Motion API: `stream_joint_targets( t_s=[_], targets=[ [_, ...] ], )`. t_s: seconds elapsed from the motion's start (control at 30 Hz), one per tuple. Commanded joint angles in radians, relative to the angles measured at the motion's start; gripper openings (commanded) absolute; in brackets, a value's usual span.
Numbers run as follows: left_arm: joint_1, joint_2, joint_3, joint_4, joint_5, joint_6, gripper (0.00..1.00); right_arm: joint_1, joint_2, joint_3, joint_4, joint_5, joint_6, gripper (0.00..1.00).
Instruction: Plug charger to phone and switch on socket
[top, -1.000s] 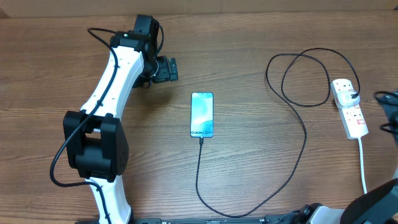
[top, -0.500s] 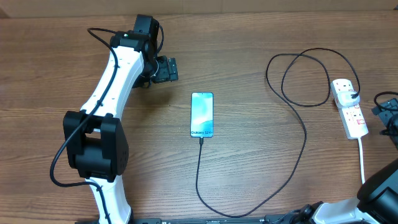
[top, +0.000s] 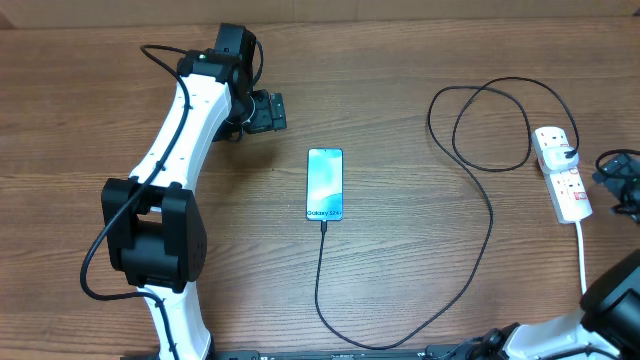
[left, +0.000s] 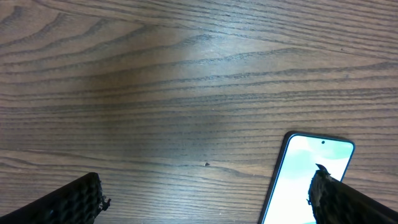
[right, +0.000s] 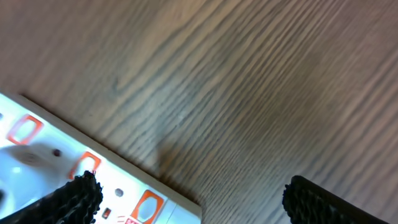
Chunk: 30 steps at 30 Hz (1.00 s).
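1. Nearest the robot's base, the charger (top: 317, 275) sweeps in a wide bend over the worktop (top: 80, 120). One end meets the near edge of the phone. We judge the tip to be seated there, though it is too small to confirm.
2. The phone (top: 325, 184) lies flat at mid-worktop, screen up and lit, well apart from both hands.
3. Further right, the socket (top: 562, 172) lies lengthwise near the worktop's edge, with a white plug (top: 571, 153) in its far outlet and a white cord (top: 583, 260) trailing back toward the base.
4. The right hand (top: 612, 180) hovers just beside the socket, its fingers apart and holding nothing. In the right wrist view one fingertip overlaps the strip near the red switches (right: 87, 163); we cannot tell whether it touches.
5. We take the switching to be the step in hand. To do it well, we would choose the switch that serves the outlet with the white plug. We would set one fingertip squarely over it and press straight down, so that the light strip does not slide or tip. The fingertip should stay clear of the plug and the cable.
6. Farthest away, the left hand (top: 265, 112) rests over bare wood beyond the phone, its fingers apart and empty.
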<state>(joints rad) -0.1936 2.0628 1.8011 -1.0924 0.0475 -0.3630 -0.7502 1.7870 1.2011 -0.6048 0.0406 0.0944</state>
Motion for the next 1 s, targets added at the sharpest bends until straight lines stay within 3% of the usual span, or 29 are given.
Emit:
stream_joint_targets(
  t_s=[0.0,0.97],
  targets=[
    [0.004,-0.008,0.002,0.0,-0.01,0.011,1.0,0.003,0.045,-0.003,0.015,-0.056,-0.061,0.97],
    [0.004,-0.008,0.002,0.0,-0.01,0.011,0.99,0.003,0.171,-0.003,0.134,-0.172,-0.066,1.0]
  ],
)
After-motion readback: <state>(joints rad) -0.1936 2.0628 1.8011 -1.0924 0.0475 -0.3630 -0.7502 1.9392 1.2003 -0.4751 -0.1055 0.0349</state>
